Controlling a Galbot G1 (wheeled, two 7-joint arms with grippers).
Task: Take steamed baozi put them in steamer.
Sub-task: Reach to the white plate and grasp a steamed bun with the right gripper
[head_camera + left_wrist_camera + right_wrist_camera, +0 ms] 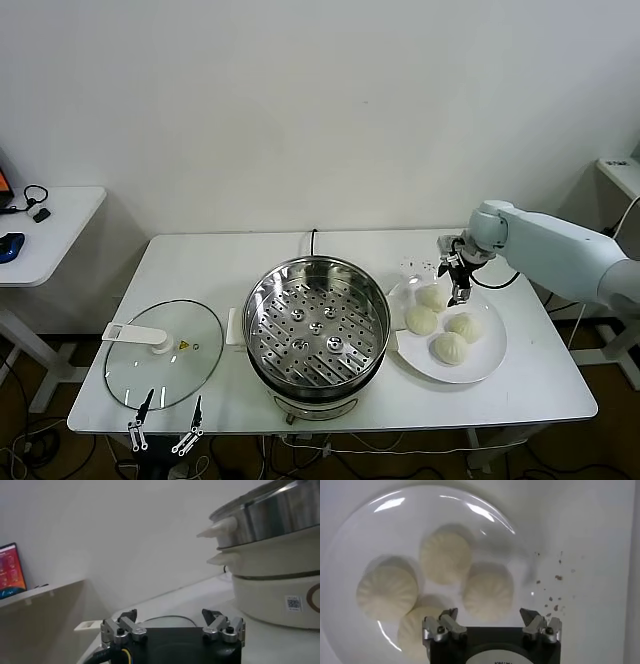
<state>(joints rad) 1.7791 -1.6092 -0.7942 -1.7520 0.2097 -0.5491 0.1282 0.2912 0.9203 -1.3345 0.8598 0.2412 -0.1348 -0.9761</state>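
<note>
Right gripper (460, 281) held wide open, empty, above four baozi (487, 594) on plate (490, 360). Left gripper (165, 425) open, parked by steamer (317, 325).

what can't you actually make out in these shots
- Fourth baozi: right wrist view, partly behind the open right gripper.
- Steamer inside: left wrist view sees only its outer wall, cut by the edge.
- Glass lid: near edge overlapped by the open left gripper in the head view.
- Dark specks beside the plate: too small to identify.

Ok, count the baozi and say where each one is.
4, all on the plate right of the steamer, none inside it: rear bun, left bun, right bun, front bun.
</note>
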